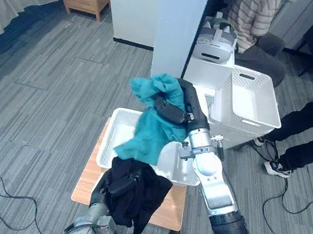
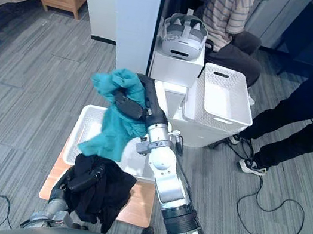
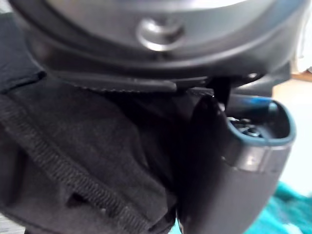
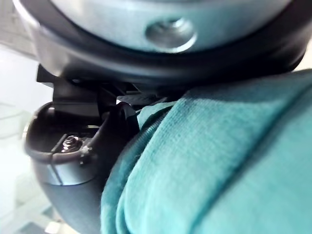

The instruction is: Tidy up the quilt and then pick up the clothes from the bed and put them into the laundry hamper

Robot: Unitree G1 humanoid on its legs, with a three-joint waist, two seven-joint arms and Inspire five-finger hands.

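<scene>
1. Two garments are up, one per hand; neither is in the laundry hamper (image 1: 111,138) yet.
2. Right hand (image 1: 170,111): fingers and thumb are curled round the teal garment (image 1: 149,129), gripping a bunched end. Right wrist view shows teal cloth packed against the palm beside the thumb.
3. Teal garment hangs from that grip above the hamper opening, tail reaching toward the near rim. Can't tell if it touches the bottom. It's probably held high so the full length clears the rim before release.
4. Left hand (image 1: 125,182): closed on the black garment (image 1: 141,199). Left wrist view shows black fabric wedged between thumb and palm.
5. Black garment hangs at the hamper's near edge, over the bare near strip of the wooden stand (image 1: 85,184), not over the opening. My read: moving low to leave the right arm room.
6. Hamper sits on the stand's far part, opening up.
7. Stage: drop-off. Next: open the right hand over the hamper's middle, then bring the black one forward over the rim.
8. Risks: teal cloth snagging on the fingers, or the black tail landing on the stand's near edge.
9. Second white basket (image 1: 251,97) sits to the right near two people. Probably not the target.
</scene>
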